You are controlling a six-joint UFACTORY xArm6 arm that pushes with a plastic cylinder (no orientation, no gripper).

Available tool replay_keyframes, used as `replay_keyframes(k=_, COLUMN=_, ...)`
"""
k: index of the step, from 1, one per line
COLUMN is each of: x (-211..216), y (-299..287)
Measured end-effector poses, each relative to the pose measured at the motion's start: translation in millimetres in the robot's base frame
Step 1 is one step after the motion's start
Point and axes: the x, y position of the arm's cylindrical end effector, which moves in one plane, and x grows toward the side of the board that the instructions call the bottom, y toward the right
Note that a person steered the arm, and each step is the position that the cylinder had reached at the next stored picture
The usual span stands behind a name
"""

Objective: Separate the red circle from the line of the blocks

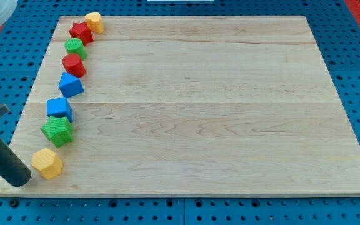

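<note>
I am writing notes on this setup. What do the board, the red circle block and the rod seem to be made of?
The board looks like pale, matte wood: grain lines and plank seams run across it. The red circle seems to be plastic or painted wood, with even colour and a soft sheen; I cannot tell which. The rod looks like dark matte rubber or plastic; my tip rests at the board's lower left edge, beside the yellow block.

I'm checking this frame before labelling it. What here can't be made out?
- My tip: its very end merges with the board's edge at the view's bottom left, beside the yellow block; contact unclear.
- The arm above the rod: cut off by the view's left edge.
- Red circle: whether it touches the green block or blue block; too close to tell.
</note>
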Motion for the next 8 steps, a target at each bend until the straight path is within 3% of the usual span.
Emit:
replay_keyframes(k=1, x=-9, y=0)
replay_keyframes(k=4, x=-112, y=-55)
replay_keyframes(k=5, x=-167, y=-56)
replay_keyframes(k=8, x=-228, y=-32)
